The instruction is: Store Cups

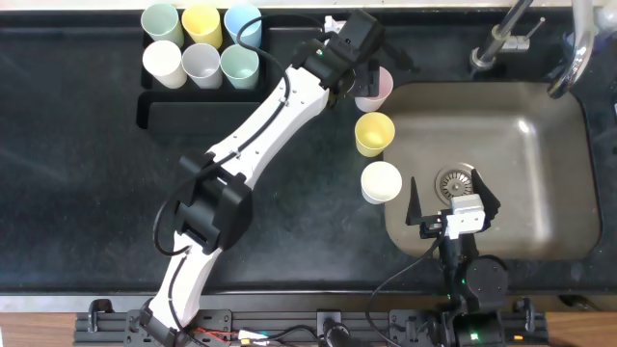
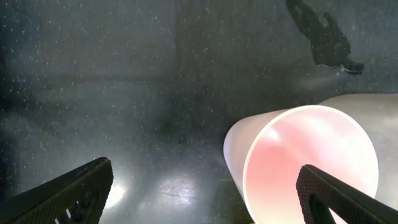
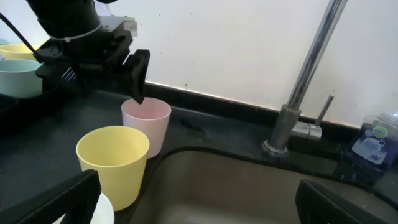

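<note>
Left tool [image 2: 205, 186] is spread wide, hovering over the pink cup [image 2: 311, 162] standing on the desk [image 2: 124, 93] right at the sink [image 1: 540, 135] edge. Looks off-centre, so a finger could clip the rim and tip it in.

Overhead glare, perhaps, on counter [image 2: 168, 186]

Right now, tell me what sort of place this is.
Probably a kitchen counter: a steel sink, a tall faucet behind it, and plastic cups in a tray on the dark worktop.
</note>
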